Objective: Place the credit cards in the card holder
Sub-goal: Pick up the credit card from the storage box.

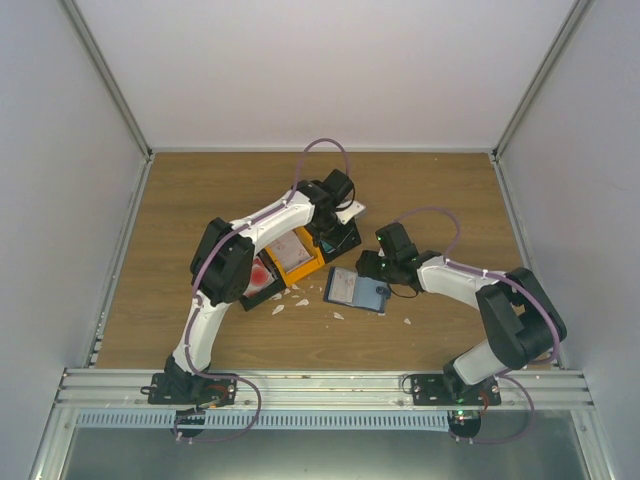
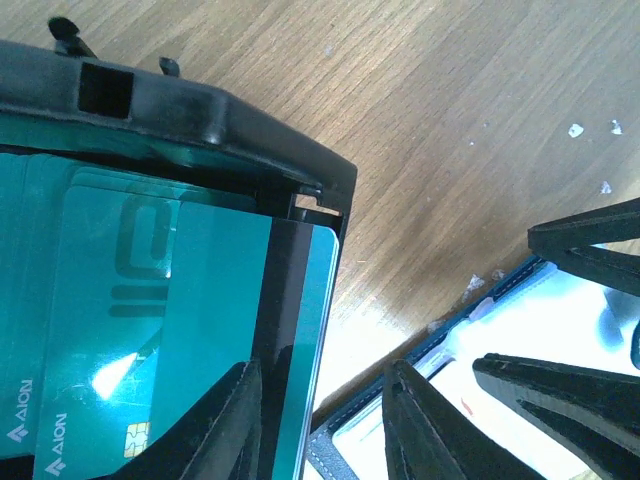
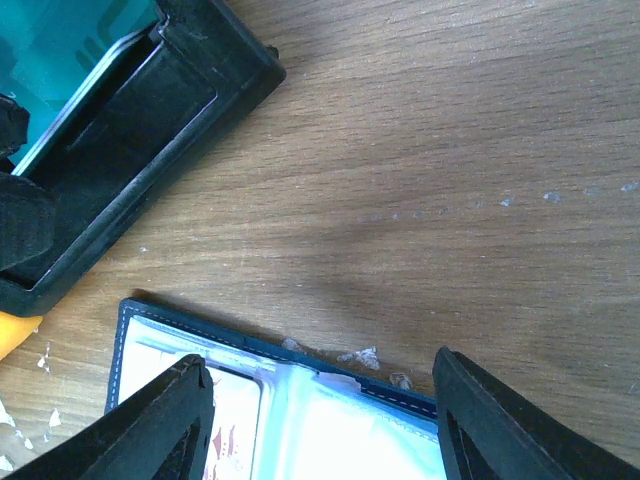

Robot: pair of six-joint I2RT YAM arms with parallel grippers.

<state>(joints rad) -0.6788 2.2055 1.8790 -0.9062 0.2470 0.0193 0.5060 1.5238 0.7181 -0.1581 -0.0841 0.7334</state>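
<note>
The card holder (image 1: 355, 290) lies open on the surface (image 1: 440, 200), its lighter inside facing up. Just beyond the card holder sits the black bin (image 2: 250, 120), with the left hand (image 2: 320, 400) down at its corner. Its fingers are part-spread either side of one teal card (image 2: 305, 300) at the bin's edge, and there's a gap showing, so no pinch that I can see. The right hand (image 3: 320, 360) hovers over the card holder's far edge, spread wide and gripping nothing. Here's the danger, I reckon: the bin's rim is right beside those left fingers, so closing could catch plastic along with the card. It could also lift a second card off the teal stack (image 2: 120, 300). And if the card holder isn't pinned, a card pushed in may just shove it across the surface.
</note>
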